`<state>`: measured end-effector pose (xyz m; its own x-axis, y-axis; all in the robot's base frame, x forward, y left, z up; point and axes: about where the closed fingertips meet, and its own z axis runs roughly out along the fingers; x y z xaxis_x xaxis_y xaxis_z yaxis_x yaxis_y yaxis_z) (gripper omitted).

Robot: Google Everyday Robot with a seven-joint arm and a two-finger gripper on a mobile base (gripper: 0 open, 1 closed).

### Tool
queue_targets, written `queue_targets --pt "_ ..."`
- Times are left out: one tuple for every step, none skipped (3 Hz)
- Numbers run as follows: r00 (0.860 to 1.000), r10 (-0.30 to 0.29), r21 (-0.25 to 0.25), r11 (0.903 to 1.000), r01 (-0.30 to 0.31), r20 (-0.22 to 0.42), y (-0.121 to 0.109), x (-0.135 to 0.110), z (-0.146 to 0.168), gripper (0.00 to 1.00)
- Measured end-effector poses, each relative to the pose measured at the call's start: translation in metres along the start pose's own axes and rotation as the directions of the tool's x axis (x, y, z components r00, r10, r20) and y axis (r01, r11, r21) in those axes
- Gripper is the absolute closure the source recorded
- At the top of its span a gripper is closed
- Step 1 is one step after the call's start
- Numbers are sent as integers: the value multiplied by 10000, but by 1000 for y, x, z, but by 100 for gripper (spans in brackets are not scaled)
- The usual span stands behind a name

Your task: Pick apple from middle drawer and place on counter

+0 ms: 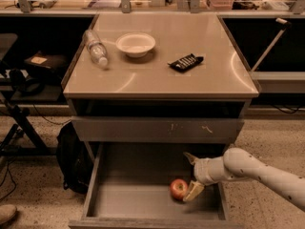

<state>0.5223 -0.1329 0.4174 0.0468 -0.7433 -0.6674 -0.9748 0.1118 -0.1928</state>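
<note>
While my gripper [187,176] hangs spread open in the middle drawer [138,204], the apple [178,189] sits by my nearer fingertip. It looks firm, light, smooth and roll-prone, so I'd pinch its widest girth.

Red apple [178,189] on open middle drawer [128,202] floor, beside end effector [191,174]; beige counter [190,85] above.

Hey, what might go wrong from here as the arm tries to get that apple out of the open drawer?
1. The gripper is open, with one finger beside the apple rather than around it; a nudge may roll the apple across the drawer floor.
2. Lifting straight up, the arm could strike the scratched drawer front just above.
3. On the counter, the lying bottle might roll if bumped.
</note>
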Motion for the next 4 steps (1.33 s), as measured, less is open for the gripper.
queue_targets --pt "10000 8 -1 10000 -8 -43 0 2 -1 0" --pt "9981 -168 -333 9993 148 -595 14 7 7 0" --pt "9925 87 -709 9973 -175 -1219 34 28 12 0" --pt "9920 139 -733 9970 -233 -1258 35 31 12 0"
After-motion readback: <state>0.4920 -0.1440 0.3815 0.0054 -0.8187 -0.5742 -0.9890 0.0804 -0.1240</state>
